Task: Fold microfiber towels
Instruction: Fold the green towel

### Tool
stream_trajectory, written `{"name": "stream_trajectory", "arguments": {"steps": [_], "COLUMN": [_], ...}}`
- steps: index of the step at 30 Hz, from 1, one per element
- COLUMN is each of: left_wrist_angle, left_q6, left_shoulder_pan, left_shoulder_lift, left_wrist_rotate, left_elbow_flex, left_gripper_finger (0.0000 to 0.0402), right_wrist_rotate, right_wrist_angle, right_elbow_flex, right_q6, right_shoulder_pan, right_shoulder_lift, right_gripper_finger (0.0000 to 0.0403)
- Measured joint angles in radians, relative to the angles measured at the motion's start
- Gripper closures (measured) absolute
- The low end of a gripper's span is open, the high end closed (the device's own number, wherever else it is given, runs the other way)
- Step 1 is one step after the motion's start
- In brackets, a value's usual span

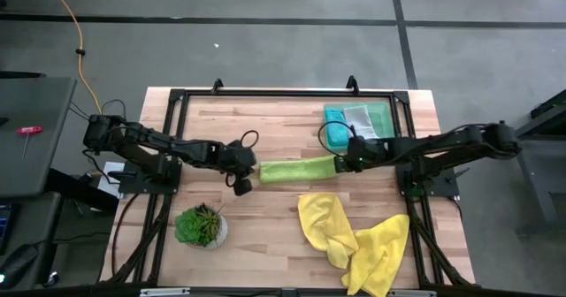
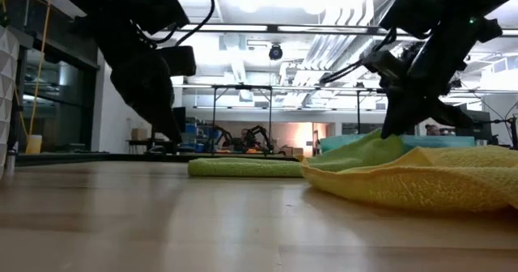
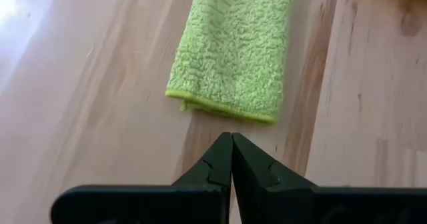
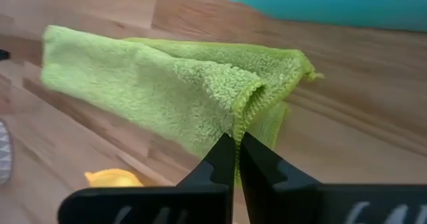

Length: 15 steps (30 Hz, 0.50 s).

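High view shows the lime green towel [image 1: 297, 169] folded into a long strip at the middle of the wooden table [image 1: 265, 129], lying left to right. The right gripper [image 1: 343, 163] sits at the strip's right end, and in the right wrist view its fingers [image 4: 223, 159] are pinched together on a raised fold of the lime edge [image 4: 250, 104]; it looks like a true grip, though the cloth between the tips is thin and hard to make out. The left gripper [image 1: 241, 185] hangs just off the strip's left end, slightly lower in the frame, its fingers [image 3: 220, 164] pressed together with nothing between them, and the towel's hemmed end [image 3: 230, 57] lies just ahead on the wood. Two bright yellow towels [image 1: 354, 239] lie crumpled and overlapping at the lower right. A teal towel [image 1: 339, 134] and a pale grey-white one [image 1: 360, 118] rest in the green tray [image 1: 381, 111] at upper right. A potted plant [image 1: 201, 224] stands at lower left.
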Motion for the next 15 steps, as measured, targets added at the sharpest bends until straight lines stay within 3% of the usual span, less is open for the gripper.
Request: {"name": "stream_trajectory", "arguments": {"steps": [15], "left_wrist_angle": [0.004], "left_q6": [0.176], "left_shoulder_pan": [0.000], "left_shoulder_lift": [0.066], "left_wrist_rotate": [0.009], "left_elbow_flex": [0.002], "left_gripper_finger": [0.0402], "right_wrist_rotate": [0.062], "right_wrist_angle": [-0.125], "right_elbow_flex": [0.187], "right_q6": [-0.039], "right_shoulder_pan": [0.004], "right_shoulder_lift": [0.016], "right_gripper_finger": [0.0402]}}
